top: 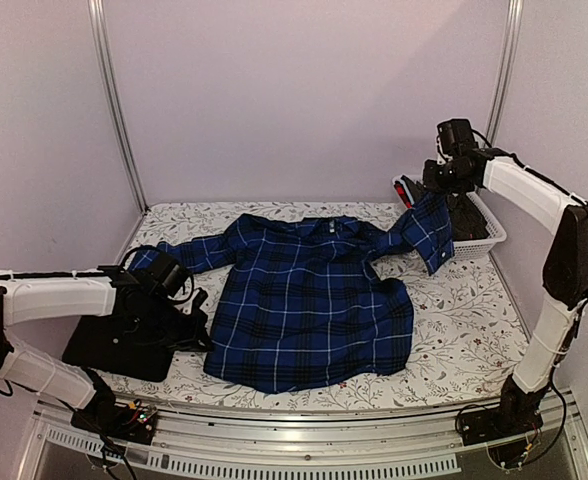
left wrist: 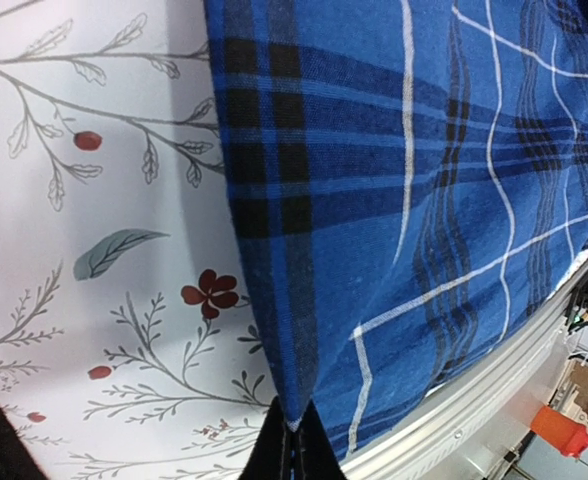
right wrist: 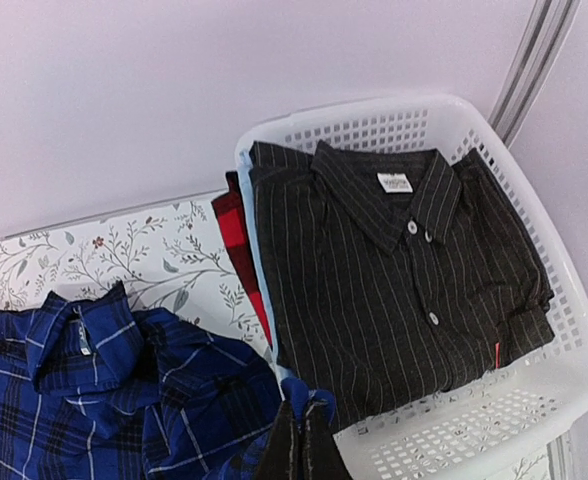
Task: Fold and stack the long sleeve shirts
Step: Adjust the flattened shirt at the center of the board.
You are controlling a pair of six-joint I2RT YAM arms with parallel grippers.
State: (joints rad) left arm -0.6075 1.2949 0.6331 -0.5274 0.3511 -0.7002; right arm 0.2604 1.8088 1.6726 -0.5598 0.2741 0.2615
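Blue plaid collared cloth shirt lies spread mid-worktop. Your right end effector pinches its raised sleeve cuff, and your left end effector pinches its left edge. Shirt body sits left of the right grip.

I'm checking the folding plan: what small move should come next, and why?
Probably the right pincer should carry the raised sleeve inward and lay it across the body of the plaid shirt. It is shut on that sleeve beside the basket, while the left pincer grips a shirt corner.

The collar label cannot be read.
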